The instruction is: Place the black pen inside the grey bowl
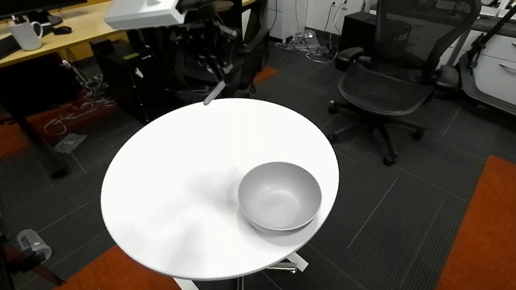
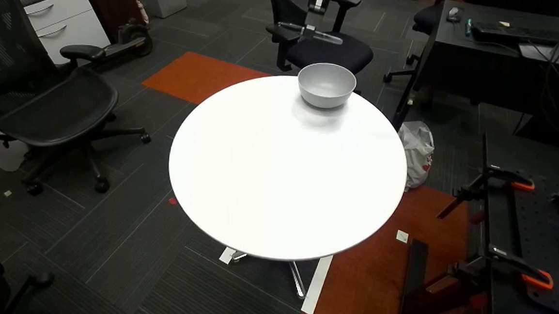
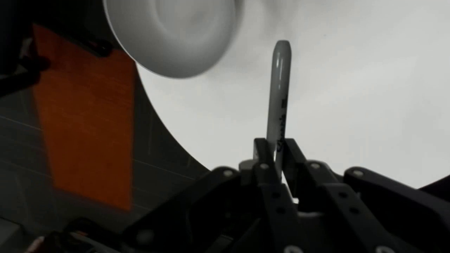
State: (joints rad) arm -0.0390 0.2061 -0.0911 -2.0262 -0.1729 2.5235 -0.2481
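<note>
My claw pinching pen, so carry step in hand imo. Next: get over bowl, lower, let go.

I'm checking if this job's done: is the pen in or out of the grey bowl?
Out. The wrist view shows the gripper holding the pen; an exterior view shows the grey bowl bare inside.

1 grey pen slants, held outside the grey bowl.

In both exterior views we look down on the round white tabletop from different sides; our wrist view looks closer.
</note>
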